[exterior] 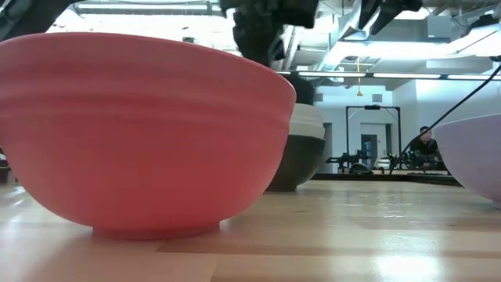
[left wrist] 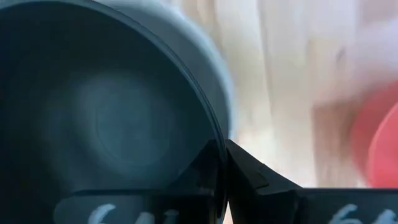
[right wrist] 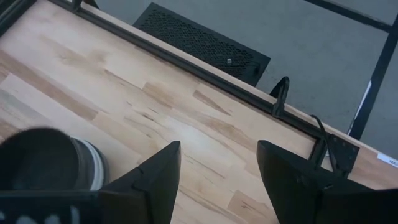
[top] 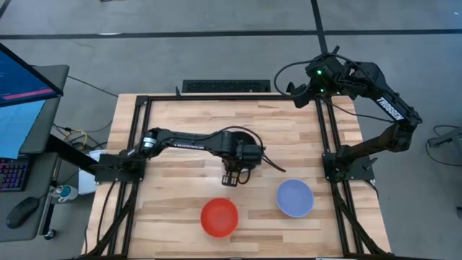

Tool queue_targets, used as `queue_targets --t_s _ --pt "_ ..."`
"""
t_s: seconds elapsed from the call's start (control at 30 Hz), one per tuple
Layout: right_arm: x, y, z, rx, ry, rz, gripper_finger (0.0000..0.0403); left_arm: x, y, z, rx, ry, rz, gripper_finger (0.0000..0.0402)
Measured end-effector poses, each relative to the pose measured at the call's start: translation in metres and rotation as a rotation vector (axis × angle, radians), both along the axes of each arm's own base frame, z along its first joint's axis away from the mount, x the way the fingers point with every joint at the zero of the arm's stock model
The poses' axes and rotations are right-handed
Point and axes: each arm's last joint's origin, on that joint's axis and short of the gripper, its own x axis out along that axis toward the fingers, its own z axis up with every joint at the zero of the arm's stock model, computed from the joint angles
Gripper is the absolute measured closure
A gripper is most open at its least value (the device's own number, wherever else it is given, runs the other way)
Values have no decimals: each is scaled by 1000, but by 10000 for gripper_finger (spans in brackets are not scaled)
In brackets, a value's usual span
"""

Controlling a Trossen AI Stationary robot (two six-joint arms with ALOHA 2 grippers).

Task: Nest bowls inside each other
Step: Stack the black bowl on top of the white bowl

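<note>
My left gripper [top: 231,177] is over the middle of the table, shut on a black bowl [left wrist: 112,124] that fills much of the left wrist view. The red bowl [top: 219,217] stands on its base near the table's near edge, just on the near side of the gripper. To its right stands the pale blue-lavender bowl [top: 295,198]. A stack of bowls, white over black [exterior: 301,153], sits behind the red bowl [exterior: 141,133], mostly hidden under the left arm in the high view. My right gripper [right wrist: 217,180] is open, raised over the far right corner. My left gripper pinches the black bowl's rim [left wrist: 214,134], one finger inside the bowl and one outside it. The fingers lie across the rim. Whether the bowl is lifted clear or rests on something does not show.
A black metal frame [top: 216,97] runs around the wooden table top. A dark grille [right wrist: 199,40] lies beyond the far edge. Bare wood shows at the table's left and far right. A monitor [top: 22,79] and a person [exterior: 425,143] in the room are off the table.
</note>
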Motion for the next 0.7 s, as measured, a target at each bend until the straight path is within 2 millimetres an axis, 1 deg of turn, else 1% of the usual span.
queue_targets --t_s 0.07,0.23,0.43,0.6,0.7 --pt "0 0 0 -5 2 -3 168 4 -1 0 -37 -45 4 401" --pt "0 0 0 -14 8 -11 168 12 -2 2 -66 -124 12 401" --pt "0 0 0 -14 8 -10 168 11 -1 1 -40 -113 24 401" --pt "-1 0 0 -10 14 -11 168 9 -1 -3 -33 -89 41 401" --pt "-1 0 -1 -6 22 -10 168 9 -1 -3 -38 -91 62 395"
